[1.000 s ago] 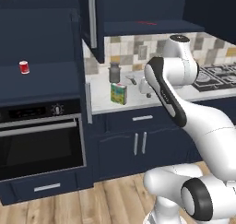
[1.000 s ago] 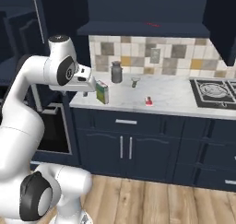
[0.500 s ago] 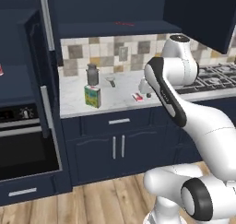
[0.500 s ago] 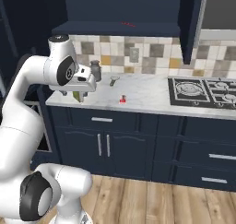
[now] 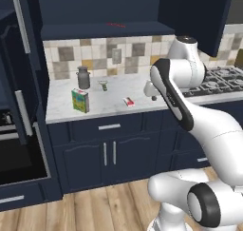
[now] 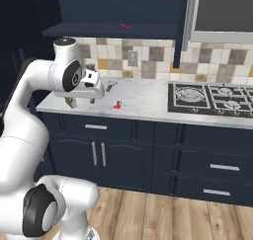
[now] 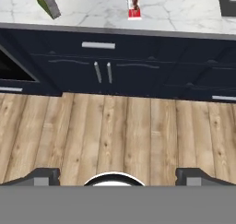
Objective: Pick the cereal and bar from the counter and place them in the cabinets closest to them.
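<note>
The cereal (image 5: 80, 101) stands upright on the left part of the counter (image 5: 114, 94), a small patchwork box, also in the hand view (image 7: 46, 1). In the right base view my arm hides most of the cereal (image 6: 70, 102). The bar (image 5: 128, 101) lies flat near the counter's front edge, right of the box (image 6: 117, 105) (image 7: 134, 8). My gripper (image 5: 151, 96) (image 6: 94, 97) hangs open and empty in front of the counter (image 7: 184, 11), right of the bar, pointing down at the floor (image 7: 119, 177). A navy wall cabinet (image 5: 104, 16) with its shelf is open above the counter.
A grey metal jug (image 5: 83, 78) stands and a small peeler lies at the back by the tiled wall. A gas hob (image 6: 212, 97) lies to the right. The tall oven unit (image 5: 19, 130) stands at the left. An open cabinet door (image 6: 189, 17) hangs above the hob's left edge.
The base has driven to the right along the counter, so the whole scene has slid left in both base views. The arm keeps its pose and the gripper stays open.
</note>
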Motion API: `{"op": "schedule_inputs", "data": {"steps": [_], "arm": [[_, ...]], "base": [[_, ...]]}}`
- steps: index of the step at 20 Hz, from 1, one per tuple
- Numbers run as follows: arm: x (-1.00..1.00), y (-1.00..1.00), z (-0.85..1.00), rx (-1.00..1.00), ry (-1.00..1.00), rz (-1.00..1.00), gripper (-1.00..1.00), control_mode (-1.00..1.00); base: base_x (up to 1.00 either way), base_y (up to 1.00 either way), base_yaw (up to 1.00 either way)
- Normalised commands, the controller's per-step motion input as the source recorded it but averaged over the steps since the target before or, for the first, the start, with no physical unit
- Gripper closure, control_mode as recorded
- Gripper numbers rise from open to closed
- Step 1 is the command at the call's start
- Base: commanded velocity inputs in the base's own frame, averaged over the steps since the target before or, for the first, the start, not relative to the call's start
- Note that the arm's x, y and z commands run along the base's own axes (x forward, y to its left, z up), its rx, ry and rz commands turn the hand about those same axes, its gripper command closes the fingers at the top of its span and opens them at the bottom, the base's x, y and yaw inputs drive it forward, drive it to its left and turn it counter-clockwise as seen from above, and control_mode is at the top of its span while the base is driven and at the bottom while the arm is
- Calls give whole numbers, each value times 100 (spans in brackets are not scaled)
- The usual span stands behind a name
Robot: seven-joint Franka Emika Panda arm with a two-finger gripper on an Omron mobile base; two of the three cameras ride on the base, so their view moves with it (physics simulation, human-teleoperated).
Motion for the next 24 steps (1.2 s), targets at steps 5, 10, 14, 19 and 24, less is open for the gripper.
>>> {"op": "schedule_inputs", "data": {"steps": [5,10,14,19,24], "arm": [[0,0,0,0,0,0,-100,100],[0,0,0,0,0,0,-100,100],[0,0,0,0,0,0,-100,100],[0,0,0,0,0,0,-100,100],[0,0,0,0,0,0,-100,100]], "base": [[10,-2,0],[32,-11,0],[38,-16,0],[46,-14,-1],[54,-10,-3]]}}
